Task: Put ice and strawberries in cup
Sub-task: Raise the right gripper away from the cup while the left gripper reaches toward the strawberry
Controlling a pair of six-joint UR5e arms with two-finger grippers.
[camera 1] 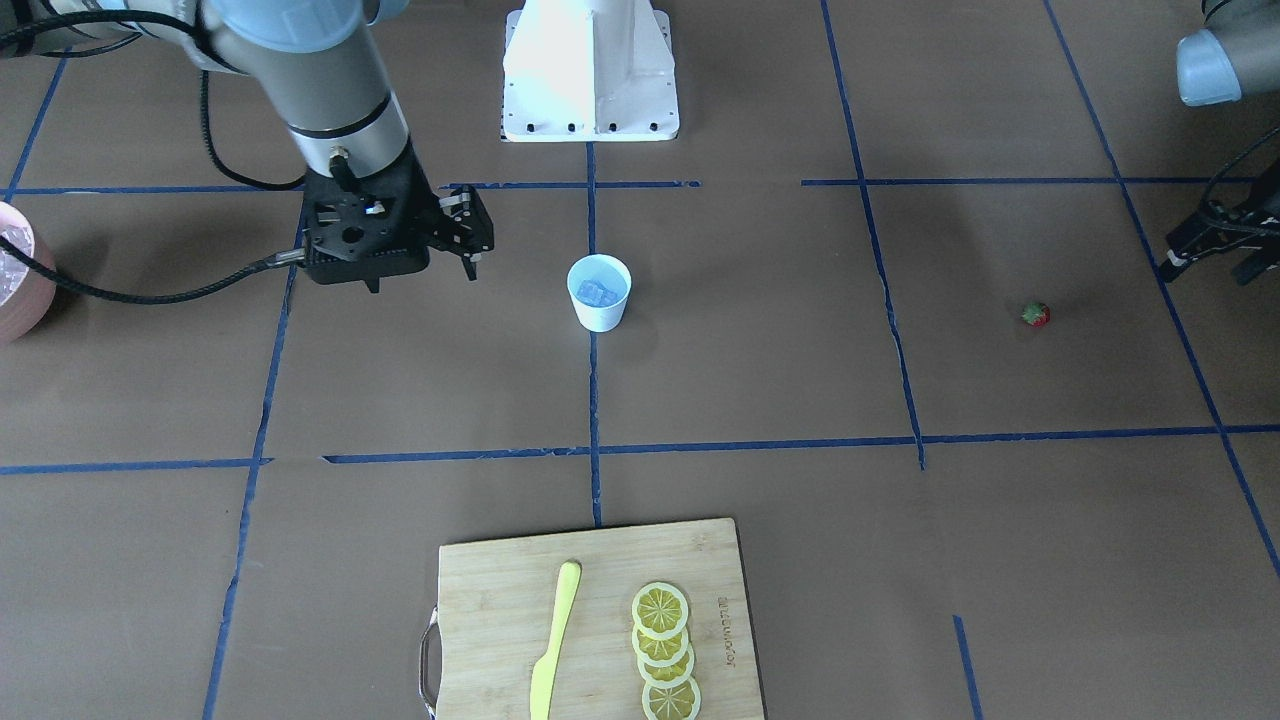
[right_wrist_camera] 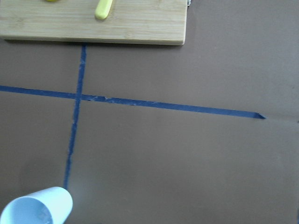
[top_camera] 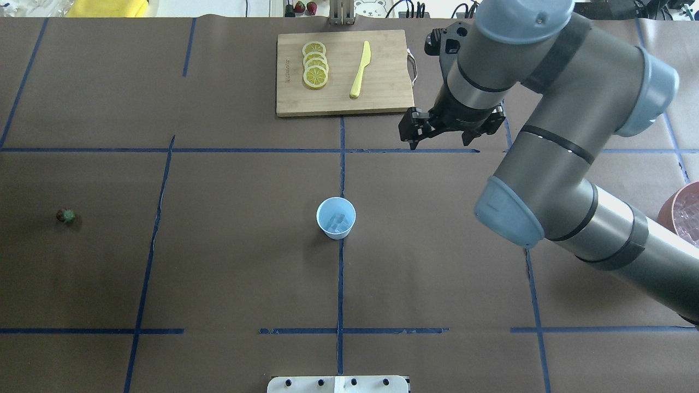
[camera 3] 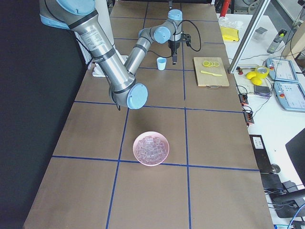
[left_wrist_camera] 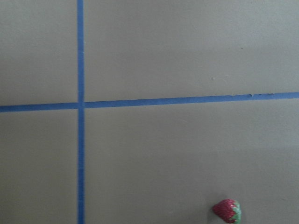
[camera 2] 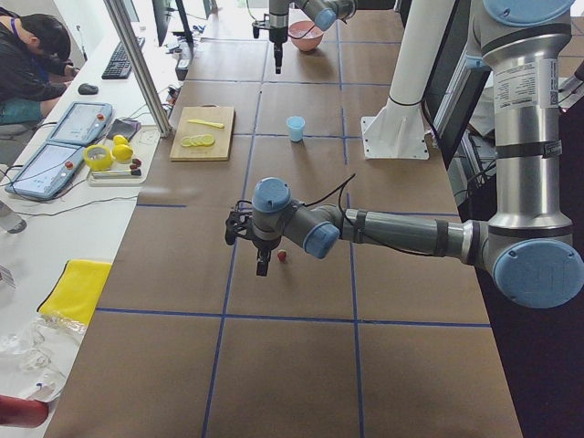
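Observation:
The white cup (camera 1: 599,300) stands upright near the table's middle, with ice (camera 1: 597,291) showing in its bluish inside. The cup also shows in the overhead view (top_camera: 336,218) and at the lower left of the right wrist view (right_wrist_camera: 39,207). The tiny red strawberry (camera 1: 1035,314) lies alone on the table, far toward my left side (top_camera: 66,216), low in the left wrist view (left_wrist_camera: 227,211). My right gripper (camera 1: 420,278) hangs open and empty above the table, beside the cup. My left gripper (camera 1: 1210,268) looks open, empty, close to the strawberry.
A pink bowl (camera 3: 151,148) full of ice cubes (camera 3: 150,147) sits at my far right. A bamboo cutting board (camera 1: 490,600) with lemon slices (camera 1: 662,645) and a yellow knife (camera 1: 555,640) lies at the table's far edge. The robot's white base (camera 1: 590,70) stands behind the cup.

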